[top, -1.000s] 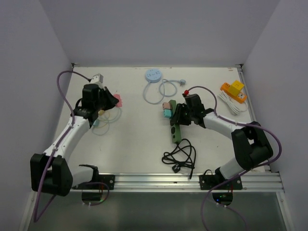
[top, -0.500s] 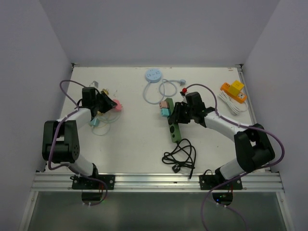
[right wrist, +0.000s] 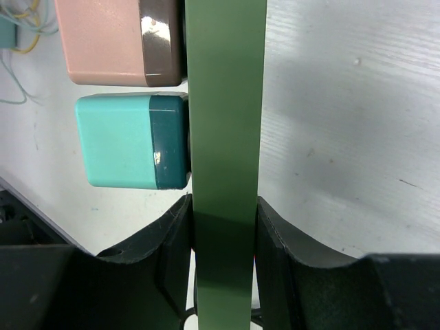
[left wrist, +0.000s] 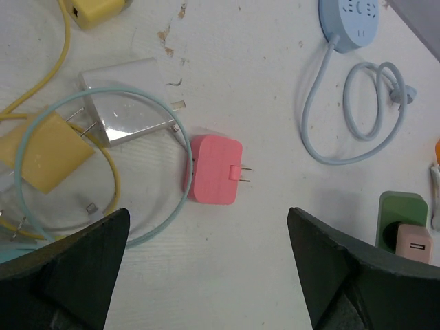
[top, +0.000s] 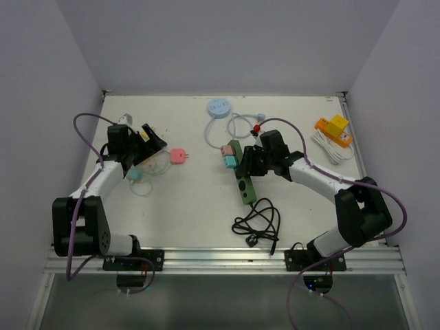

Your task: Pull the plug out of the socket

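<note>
the left gripper (left wrist: pixel 207 230) stands spread wide; we find the pink plug (left wrist: pixel 213 170) loose on the table (left wrist: pixel 240 69) near it, at 9 o'clock from the green power strip (right wrist: pixel 223 103). the right gripper (right wrist: pixel 223 227) pinches that strip.

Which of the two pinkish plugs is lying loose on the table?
The brighter pink plug, prongs bare; the paler plug sits in the green strip.
</note>
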Controlling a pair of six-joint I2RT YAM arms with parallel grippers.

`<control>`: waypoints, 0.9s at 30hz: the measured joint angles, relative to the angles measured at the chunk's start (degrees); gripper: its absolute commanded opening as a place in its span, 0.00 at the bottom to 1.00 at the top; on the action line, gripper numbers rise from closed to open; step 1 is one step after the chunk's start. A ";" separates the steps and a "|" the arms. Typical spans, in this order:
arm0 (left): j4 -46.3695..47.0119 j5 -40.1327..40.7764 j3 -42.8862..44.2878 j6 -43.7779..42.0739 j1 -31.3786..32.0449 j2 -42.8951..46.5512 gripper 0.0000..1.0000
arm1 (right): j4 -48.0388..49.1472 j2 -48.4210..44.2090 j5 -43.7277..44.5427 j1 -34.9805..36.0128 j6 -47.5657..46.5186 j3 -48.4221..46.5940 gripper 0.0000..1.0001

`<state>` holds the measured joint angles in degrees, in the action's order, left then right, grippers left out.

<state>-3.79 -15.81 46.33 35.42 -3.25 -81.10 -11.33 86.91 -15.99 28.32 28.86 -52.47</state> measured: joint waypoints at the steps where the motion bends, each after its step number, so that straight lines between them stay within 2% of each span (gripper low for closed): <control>1: -1.11 -0.02 0.07 -0.26 0.00 1.49 1.00 | -0.11 -0.04 -0.02 0.52 -0.04 -0.35 0.00; 9: -6.43 -3.04 -1.38 -0.66 -0.02 14.14 1.00 | -1.53 -0.11 0.48 6.56 -1.18 -3.82 0.00; 13: -8.15 -5.55 -2.08 -0.44 0.90 17.55 0.99 | -1.53 -0.09 1.68 10.14 -1.49 -5.55 0.00; 19: -9.11 -4.37 -2.21 3.08 11.19 21.00 0.92 | -1.07 0.24 3.10 13.27 -0.20 -7.32 0.00; 27: -8.07 0.11 -3.13 9.22 22.03 21.86 0.89 | -0.13 2.40 6.19 16.24 3.06 -8.70 0.00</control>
<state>-11.86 -15.70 43.20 44.64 18.79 -59.24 -11.46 89.32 -9.80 44.56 31.92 -61.17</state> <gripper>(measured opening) 0.889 0.392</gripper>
